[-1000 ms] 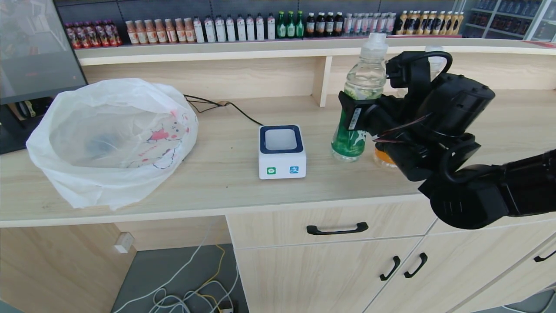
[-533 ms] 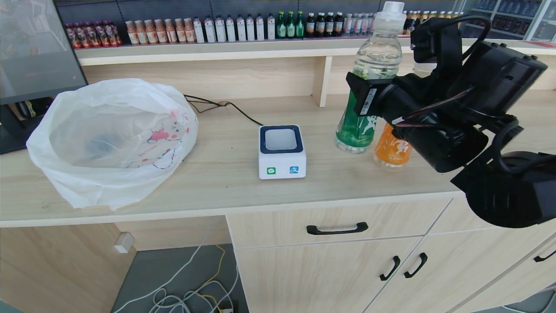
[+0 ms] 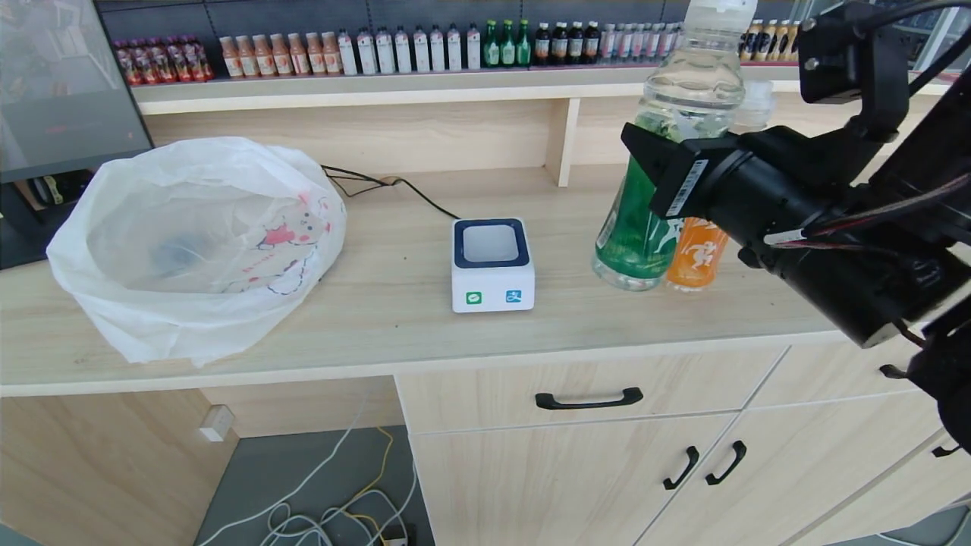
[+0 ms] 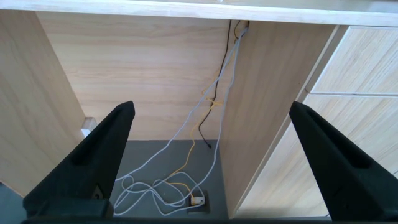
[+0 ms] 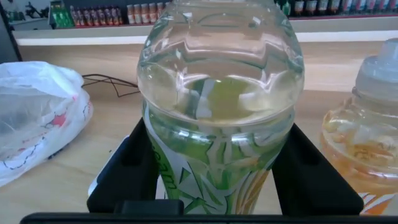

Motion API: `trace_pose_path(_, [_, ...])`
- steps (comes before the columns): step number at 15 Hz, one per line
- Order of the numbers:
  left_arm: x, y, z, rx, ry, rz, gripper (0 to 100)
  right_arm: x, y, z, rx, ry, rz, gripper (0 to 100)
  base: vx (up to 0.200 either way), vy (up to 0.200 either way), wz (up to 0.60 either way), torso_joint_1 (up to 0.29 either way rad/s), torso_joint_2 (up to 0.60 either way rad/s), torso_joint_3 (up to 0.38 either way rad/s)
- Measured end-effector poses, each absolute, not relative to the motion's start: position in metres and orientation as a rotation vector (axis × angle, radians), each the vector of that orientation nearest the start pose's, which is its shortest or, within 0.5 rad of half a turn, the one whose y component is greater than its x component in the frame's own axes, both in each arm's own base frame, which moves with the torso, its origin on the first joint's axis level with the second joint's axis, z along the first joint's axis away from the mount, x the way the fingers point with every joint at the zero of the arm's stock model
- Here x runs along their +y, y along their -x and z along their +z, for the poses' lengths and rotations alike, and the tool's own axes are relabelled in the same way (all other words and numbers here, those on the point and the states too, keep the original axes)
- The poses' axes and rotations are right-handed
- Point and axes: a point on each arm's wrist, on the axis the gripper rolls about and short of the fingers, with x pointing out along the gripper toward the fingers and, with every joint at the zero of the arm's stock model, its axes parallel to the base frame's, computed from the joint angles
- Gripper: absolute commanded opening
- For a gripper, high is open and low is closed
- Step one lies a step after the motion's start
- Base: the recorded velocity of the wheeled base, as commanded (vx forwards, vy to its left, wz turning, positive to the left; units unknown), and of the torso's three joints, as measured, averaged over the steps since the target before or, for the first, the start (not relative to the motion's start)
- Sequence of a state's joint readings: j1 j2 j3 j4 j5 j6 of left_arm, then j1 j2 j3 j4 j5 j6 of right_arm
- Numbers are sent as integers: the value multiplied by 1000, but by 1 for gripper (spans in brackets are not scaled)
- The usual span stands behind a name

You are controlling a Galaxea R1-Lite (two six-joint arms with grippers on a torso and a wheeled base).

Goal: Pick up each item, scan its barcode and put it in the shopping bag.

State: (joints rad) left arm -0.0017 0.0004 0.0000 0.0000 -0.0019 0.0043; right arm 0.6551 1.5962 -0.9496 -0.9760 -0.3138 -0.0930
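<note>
A clear bottle with a green label point(image 3: 641, 227) is held upright above the counter, right of the white scanner box point(image 3: 491, 264). My right gripper point(image 3: 667, 178) is shut on its middle; in the right wrist view the bottle point(image 5: 221, 124) sits between the two black fingers point(image 5: 124, 168). An orange-labelled bottle point(image 3: 696, 258) stands on the counter just behind it, also seen as the orange bottle point(image 5: 367, 143). The white plastic shopping bag point(image 3: 197, 235) lies open at the counter's left. My left gripper point(image 4: 211, 162) hangs open below the counter, in front of the cabinet.
A black cable point(image 3: 394, 186) runs from the scanner to the back of the counter. A raised shelf point(image 3: 379, 87) with rows of bottles lines the back. Drawers with handles point(image 3: 589, 399) sit under the counter, and loose cables point(image 4: 168, 186) lie on the floor.
My right gripper has lifted the green-labelled bottle off the counter, rising and drawing nearer to the head camera. The orange bottle behind it has come further into sight.
</note>
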Motion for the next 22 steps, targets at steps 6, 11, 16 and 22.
trace_pose_path(6, [0, 23, 75, 0, -4, -3, 100, 138, -178, 258, -220, -102, 381, 0, 0, 0, 0, 0, 0, 0])
trace_pose_path(11, [0, 23, 75, 0, -5, -4, 100, 116, -145, 244, -180, -217, 549, 0, 0, 0, 0, 0, 0, 0])
trace_pose_path(16, [0, 23, 75, 0, -5, -3, 100, 107, -128, 231, -91, -353, 748, 0, 0, 0, 0, 0, 0, 0])
trace_pose_path(22, [0, 23, 75, 0, -4, -4, 100, 107, -119, 223, 73, -548, 1002, 0, 0, 0, 0, 0, 0, 0])
